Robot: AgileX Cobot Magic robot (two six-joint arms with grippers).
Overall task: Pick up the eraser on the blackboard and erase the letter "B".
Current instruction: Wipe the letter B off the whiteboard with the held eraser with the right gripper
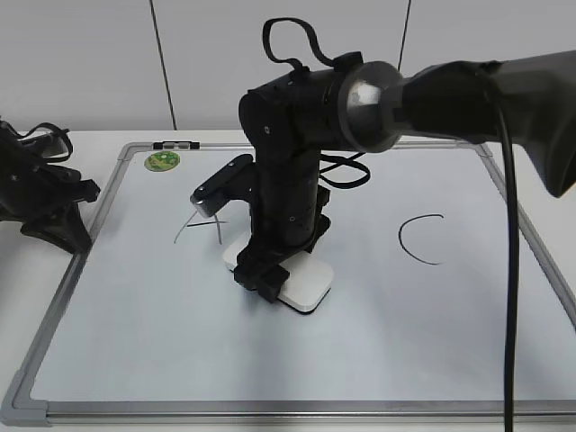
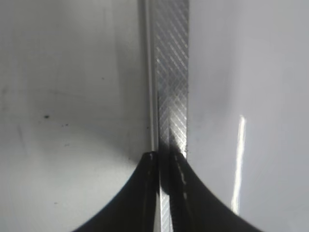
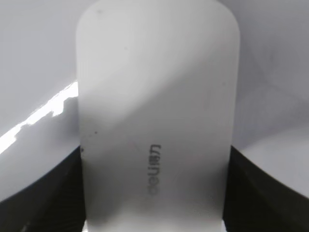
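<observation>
Clamping the white eraser by its long sides, right pincer pressed down on the whiteboard between the "A" and "C". Grey lettering on eraser top. Left pincer nearly closed, empty, over board frame.

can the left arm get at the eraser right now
Probably not easily. The left gripper sits at the blackboard's left frame, while the right gripper already straddles the eraser with its fingers on both sides, and that arm's bulk blocks access from above.
</observation>
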